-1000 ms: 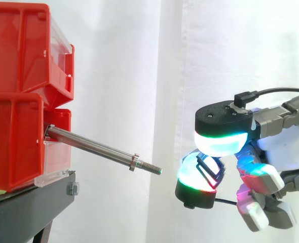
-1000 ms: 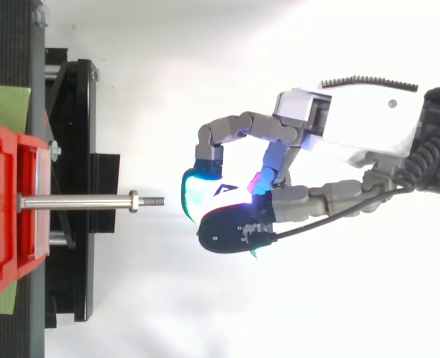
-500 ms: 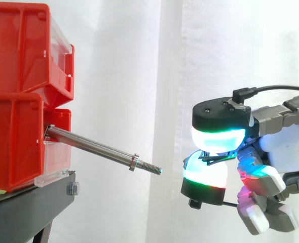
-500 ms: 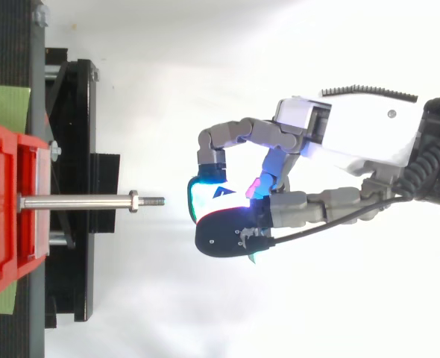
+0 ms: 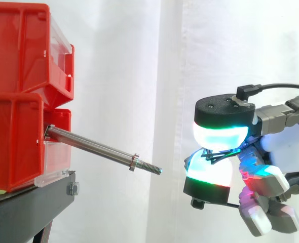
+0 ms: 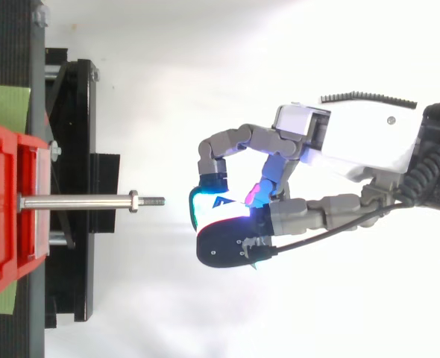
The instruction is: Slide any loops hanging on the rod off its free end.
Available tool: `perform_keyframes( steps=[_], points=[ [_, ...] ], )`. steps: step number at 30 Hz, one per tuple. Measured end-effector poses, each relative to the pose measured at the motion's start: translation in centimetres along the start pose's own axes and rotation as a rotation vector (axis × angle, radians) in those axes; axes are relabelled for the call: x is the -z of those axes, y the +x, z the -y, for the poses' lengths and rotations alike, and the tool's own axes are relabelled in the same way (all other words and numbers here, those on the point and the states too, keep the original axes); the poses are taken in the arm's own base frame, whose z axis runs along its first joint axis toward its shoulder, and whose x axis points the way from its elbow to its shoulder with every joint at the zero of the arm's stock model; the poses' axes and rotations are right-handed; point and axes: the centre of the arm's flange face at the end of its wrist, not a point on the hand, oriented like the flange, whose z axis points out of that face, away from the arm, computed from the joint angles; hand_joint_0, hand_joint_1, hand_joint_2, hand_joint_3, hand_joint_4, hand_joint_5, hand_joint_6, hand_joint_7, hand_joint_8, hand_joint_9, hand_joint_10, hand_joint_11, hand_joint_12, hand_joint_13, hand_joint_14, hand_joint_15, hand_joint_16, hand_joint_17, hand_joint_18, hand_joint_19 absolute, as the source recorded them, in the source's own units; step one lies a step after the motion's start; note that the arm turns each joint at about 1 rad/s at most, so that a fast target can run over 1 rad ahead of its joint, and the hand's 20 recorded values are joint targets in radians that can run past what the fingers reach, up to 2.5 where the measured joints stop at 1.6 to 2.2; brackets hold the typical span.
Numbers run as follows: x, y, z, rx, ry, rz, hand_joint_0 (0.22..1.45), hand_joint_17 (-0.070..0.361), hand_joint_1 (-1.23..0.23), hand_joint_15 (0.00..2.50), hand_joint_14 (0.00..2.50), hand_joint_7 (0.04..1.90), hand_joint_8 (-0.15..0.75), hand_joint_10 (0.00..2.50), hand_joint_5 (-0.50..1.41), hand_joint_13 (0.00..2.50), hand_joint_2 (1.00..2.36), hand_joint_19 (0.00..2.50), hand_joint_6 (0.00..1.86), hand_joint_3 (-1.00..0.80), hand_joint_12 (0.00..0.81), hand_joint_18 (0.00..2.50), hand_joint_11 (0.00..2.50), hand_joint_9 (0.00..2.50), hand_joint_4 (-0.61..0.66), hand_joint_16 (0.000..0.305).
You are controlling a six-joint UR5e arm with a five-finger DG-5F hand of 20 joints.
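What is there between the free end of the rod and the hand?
Nothing: in both the side and top views, the gap between the rod and the hand, which pinches a thin black loop, is bare.

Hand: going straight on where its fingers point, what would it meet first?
Probably the threaded free end of the rod; both views put it in line with the hand, which pinches a black loop.

Red bins [image 5: 17, 50], black stand [image 5: 28, 208], white curtain [image 5: 134, 61]

The small black thing [image 5: 217, 156] pinched in the hand [image 6: 362, 145] is too small to identify, and the red bins [image 5: 17, 66] are cut off at the left edge.
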Motion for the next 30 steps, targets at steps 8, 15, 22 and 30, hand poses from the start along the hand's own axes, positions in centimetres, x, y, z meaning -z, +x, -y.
perform_keyframes(
  steps=[8, 15, 22, 30],
  points=[
    [0.01, 0.08, 0.00, 0.000, 0.001, 0.005, 0.61, 0.143, -0.63, 0.34, 0.01, 1.54, 0.380, 0.02, -0.02, 1.19, 1.02, 0.78, 0.50, -0.06, 0.397, 1.22, 0.59, 1.36, 0.24, 0.064],
    [0.04, 0.17, 0.01, 0.000, 0.003, 0.004, 0.58, 0.147, -0.71, 0.36, 0.01, 1.34, 0.389, 0.02, -0.08, 1.15, 1.02, 0.78, 0.66, -0.08, 0.412, 1.20, 0.67, 1.30, 0.23, 0.065],
    [0.19, 0.33, 0.11, 0.000, 0.015, 0.000, 0.59, 0.134, -0.80, 0.37, 0.01, 1.25, 0.365, 0.02, -0.15, 1.15, 1.02, 0.80, 0.86, -0.12, 0.384, 1.18, 0.78, 1.32, 0.12, 0.060],
    [0.58, 0.36, 0.43, -0.022, 0.050, -0.006, 0.57, 0.134, -0.66, 0.33, 0.01, 1.30, 0.359, 0.02, -0.10, 1.22, 1.02, 0.79, 0.85, -0.18, 0.368, 1.23, 0.64, 1.45, 0.10, 0.060]
  ],
)
